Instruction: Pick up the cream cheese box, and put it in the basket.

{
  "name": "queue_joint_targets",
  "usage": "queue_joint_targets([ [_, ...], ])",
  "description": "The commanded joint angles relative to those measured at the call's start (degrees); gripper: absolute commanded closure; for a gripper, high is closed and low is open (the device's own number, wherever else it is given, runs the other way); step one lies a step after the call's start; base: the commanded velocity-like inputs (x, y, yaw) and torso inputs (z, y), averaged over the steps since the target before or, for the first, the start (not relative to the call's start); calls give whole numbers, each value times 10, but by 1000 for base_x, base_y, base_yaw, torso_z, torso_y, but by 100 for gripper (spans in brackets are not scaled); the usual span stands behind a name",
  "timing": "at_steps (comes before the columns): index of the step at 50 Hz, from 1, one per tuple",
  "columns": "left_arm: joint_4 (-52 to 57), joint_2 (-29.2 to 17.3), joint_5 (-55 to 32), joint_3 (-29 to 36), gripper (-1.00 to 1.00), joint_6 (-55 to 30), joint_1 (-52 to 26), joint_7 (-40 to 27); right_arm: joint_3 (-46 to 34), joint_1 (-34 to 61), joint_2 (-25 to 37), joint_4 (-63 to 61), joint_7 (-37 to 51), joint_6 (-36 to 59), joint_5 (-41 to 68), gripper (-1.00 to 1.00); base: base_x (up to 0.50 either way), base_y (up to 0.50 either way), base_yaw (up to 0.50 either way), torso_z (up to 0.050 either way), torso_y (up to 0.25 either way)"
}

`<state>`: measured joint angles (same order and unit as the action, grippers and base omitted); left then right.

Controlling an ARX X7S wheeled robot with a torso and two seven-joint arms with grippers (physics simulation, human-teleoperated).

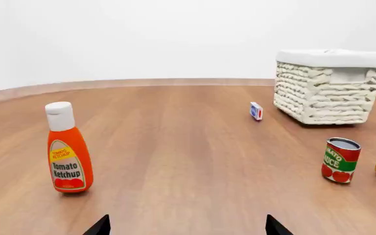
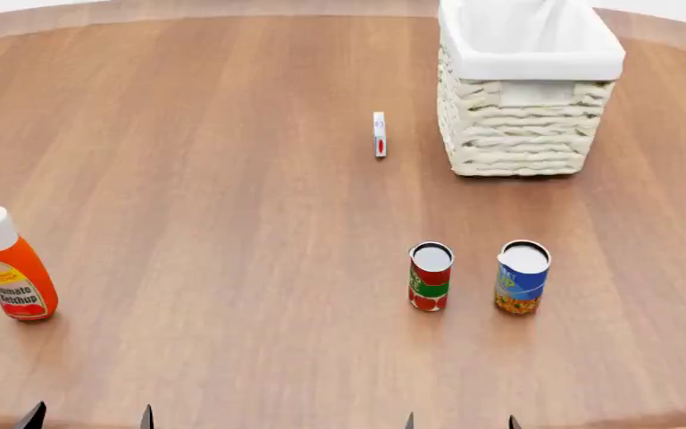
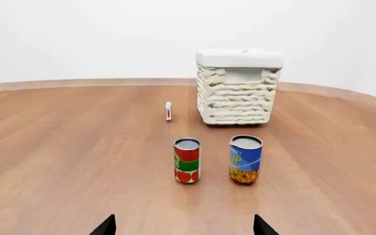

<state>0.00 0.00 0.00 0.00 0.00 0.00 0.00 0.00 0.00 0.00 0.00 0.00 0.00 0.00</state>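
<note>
The cream cheese box (image 2: 379,134) is a small thin white box with blue and red marks, standing on edge on the wooden table just left of the basket (image 2: 522,134). It also shows in the left wrist view (image 1: 256,111) and right wrist view (image 3: 168,111). The basket (image 1: 325,88) (image 3: 238,88) is cream wicker with a white liner, at the far right. My left gripper (image 2: 89,418) and right gripper (image 2: 460,422) are open and empty at the near table edge, far from the box. Only their dark fingertips (image 1: 100,226) (image 3: 106,226) show.
A tomato ketchup bottle (image 2: 12,265) stands near left. A red-and-green can (image 2: 430,276) and a blue-and-yellow can (image 2: 522,276) stand between my right gripper and the basket. The round table's far edge (image 2: 200,9) curves behind.
</note>
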Motion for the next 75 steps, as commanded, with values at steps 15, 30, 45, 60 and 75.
queue_joint_targets([
  [15,3,-35,16,46,-100,24,7,-38,-35,0,31,-8,48,-6,19,-100,0,0,0,0,0],
  [30,196,-49,10,39,-100,36,64,-76,-63,-57,59,-260,69,66,-15,-100,0,0,0,0,0],
  [45,371,-65,-12,26,-100,0,113,-96,-76,-91,76,-432,80,119,-28,-100,0,0,0,0,0],
  [60,360,-75,-4,40,-100,24,115,-111,-74,-91,83,-419,94,99,-11,-100,0,0,0,0,0],
  [75,367,-84,3,52,-100,22,119,-123,-81,-90,90,-405,104,86,-9,-100,0,104,0,0,0],
])
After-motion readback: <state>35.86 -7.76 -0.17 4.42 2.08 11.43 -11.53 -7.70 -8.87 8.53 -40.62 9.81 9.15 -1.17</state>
